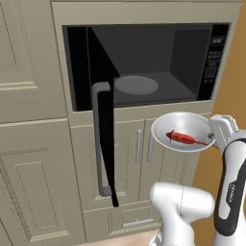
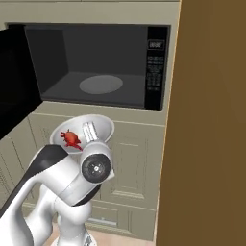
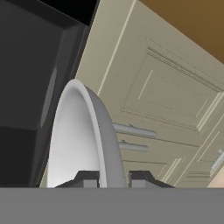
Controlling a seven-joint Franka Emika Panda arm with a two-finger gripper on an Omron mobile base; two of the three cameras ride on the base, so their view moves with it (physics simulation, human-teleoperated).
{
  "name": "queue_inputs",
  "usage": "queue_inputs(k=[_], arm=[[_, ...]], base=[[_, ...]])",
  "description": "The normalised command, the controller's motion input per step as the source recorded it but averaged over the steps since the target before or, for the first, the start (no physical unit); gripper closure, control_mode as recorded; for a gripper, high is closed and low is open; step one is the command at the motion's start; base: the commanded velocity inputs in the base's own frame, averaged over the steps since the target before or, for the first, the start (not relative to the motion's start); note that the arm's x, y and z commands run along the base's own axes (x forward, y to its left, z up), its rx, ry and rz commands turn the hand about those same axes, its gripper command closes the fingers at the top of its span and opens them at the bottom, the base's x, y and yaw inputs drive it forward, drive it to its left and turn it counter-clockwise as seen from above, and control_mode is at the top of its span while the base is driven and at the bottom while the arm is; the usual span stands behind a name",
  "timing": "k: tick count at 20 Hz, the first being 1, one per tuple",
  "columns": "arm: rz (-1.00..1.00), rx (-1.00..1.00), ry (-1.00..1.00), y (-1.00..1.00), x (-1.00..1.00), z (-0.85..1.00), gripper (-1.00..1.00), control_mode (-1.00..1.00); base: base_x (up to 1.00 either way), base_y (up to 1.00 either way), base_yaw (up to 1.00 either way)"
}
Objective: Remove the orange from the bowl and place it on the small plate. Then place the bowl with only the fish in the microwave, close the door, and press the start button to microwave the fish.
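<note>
My gripper [image 1: 211, 137] is shut on the right rim of the pale grey-white bowl [image 1: 185, 126] and holds it in the air, roughly level. The small red fish [image 1: 180, 137] lies inside it. The bowl hangs in front of the cabinet face, just below the right half of the open black microwave [image 1: 144, 62]. The microwave door [image 1: 103, 120] stands swung out to the left, grey bar handle facing me. In the hand view the bowl's rim [image 3: 98, 131] runs between the two fingertips [image 3: 87, 179]. From the right, the fish [image 2: 72, 139] shows in the bowl [image 2: 98, 122]. The orange and the small plate are out of view.
A glass turntable [image 1: 136, 85] lies on the cavity floor, and the keypad strip [image 2: 154, 67] is at the microwave's right. Beige cabinet doors [image 1: 139, 158] with bar handles sit below. A tall brown side panel [image 2: 206, 120] stands close on the right.
</note>
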Motion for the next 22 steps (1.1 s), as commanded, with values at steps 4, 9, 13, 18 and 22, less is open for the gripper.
queue_inputs(k=[4, 9, 13, 18, 22], arm=[[0.0, 0.0, 0.0, 0.0, 0.0, 0.0, 1.0, 1.0], [0.0, 0.0, 0.0, 0.0, 0.0, 0.0, 1.0, 1.0], [0.0, 0.02, 0.0, 0.0, 0.49, 0.08, 1.0, -1.0], [0.0, 0.01, 0.0, 0.03, 0.95, 0.45, 1.0, -1.0], [-0.02, 0.0, 0.0, 0.01, 0.55, 0.12, 1.0, -1.0]], base=[[-0.01, 0.23, 0.01], [0.04, 0.03, 0.0], [0.0, 0.0, 0.0], [0.0, 0.0, 0.0], [0.0, 0.0, 0.0]])
